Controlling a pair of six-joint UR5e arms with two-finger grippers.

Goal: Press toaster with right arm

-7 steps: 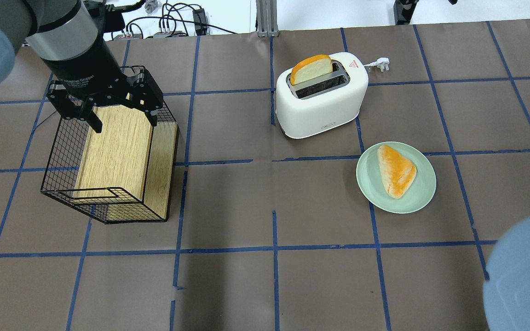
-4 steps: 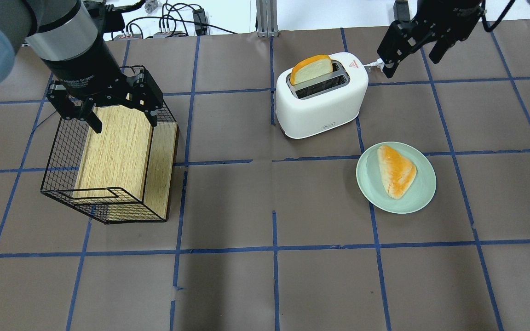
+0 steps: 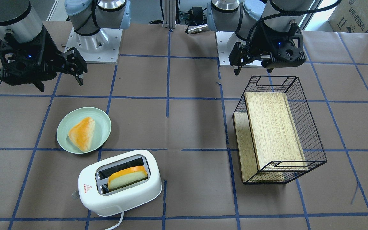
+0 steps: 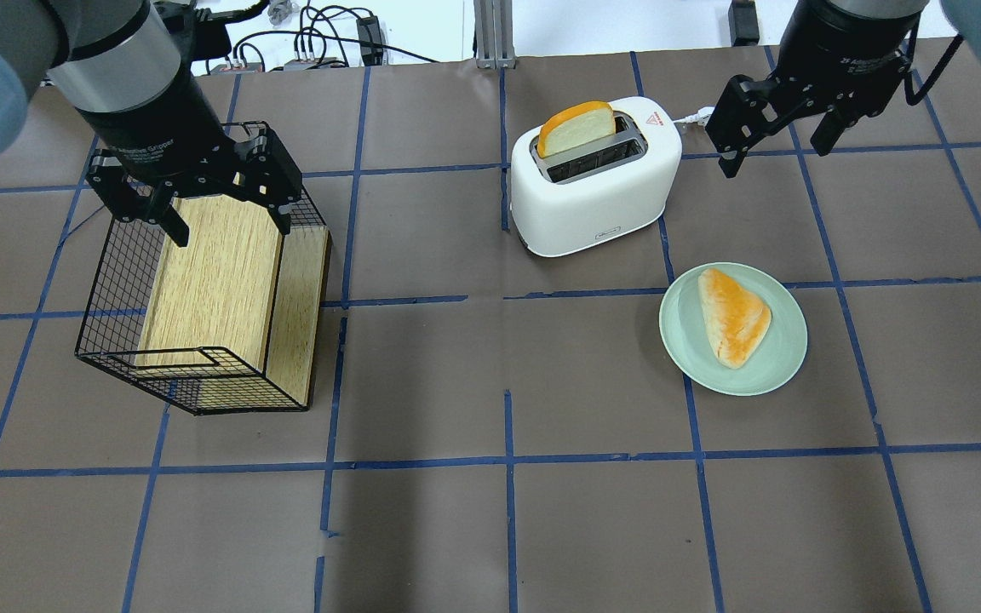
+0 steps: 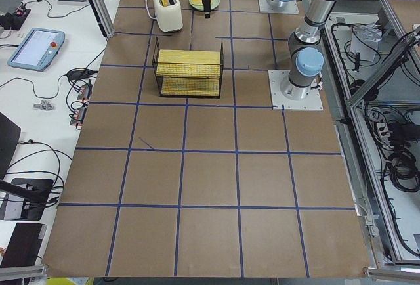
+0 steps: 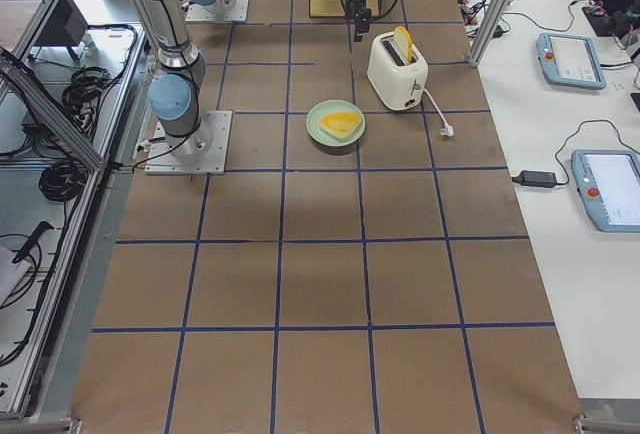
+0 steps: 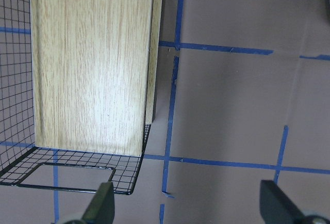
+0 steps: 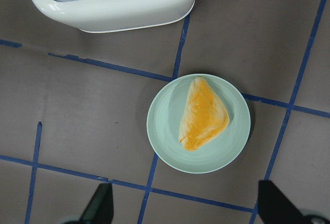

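Note:
The white two-slot toaster (image 4: 593, 183) stands at the far middle of the table, with a slice of bread (image 4: 576, 128) upright in one slot. It also shows in the front view (image 3: 120, 191), where its clear lever knob (image 3: 74, 194) sits on the end by the red sticker. My right gripper (image 4: 776, 153) hangs open and empty, to the right of the toaster's sticker end and above the table. It shows in the front view too (image 3: 61, 83). The right wrist view shows the toaster's side (image 8: 113, 2) at the top edge. My left gripper (image 4: 231, 228) is open above the wire basket (image 4: 201, 383).
A pale green plate (image 4: 784, 358) holding a triangular bun (image 4: 733, 315) lies in front of the toaster, to the right. The black wire basket with a wooden board (image 4: 218, 272) stands at the left. The toaster's cord and plug (image 4: 695, 119) lie behind the right gripper.
The right arm swung into view at the far right. Its gripper then moved a little nearer, away from the plug. The left arm has not moved.

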